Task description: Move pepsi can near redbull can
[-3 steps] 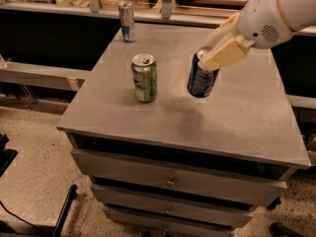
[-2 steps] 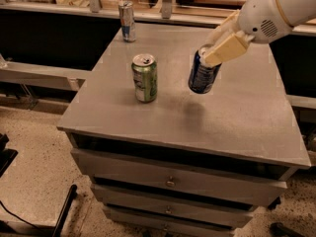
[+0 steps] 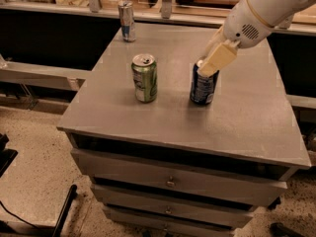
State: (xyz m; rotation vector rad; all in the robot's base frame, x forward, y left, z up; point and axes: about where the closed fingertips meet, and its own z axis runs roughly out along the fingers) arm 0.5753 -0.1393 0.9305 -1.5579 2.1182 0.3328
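Since the earlier frame, the pepsi can (image 3: 203, 87) has come lower in the view and sits less tilted. Its base is now at or just above the tabletop (image 3: 247, 120), and which of the two cannot be told. The green can (image 3: 144, 78) and the redbull can (image 3: 127, 21) have not shifted.

The hand (image 3: 206, 67) reaches in from the far right and is opening at the pepsi can's top rim. One cream finger lies across the near side of the rim; the other finger is hidden.

The pepsi can is directly below the hand, right of centre on the tabletop, with its long axis close to upright. The redbull can stands upright at the far left edge, well apart from the pepsi can. The required travel therefore runs far and left. The green can stands just left of the pepsi can, so a direct diagonal should pass on its far side.
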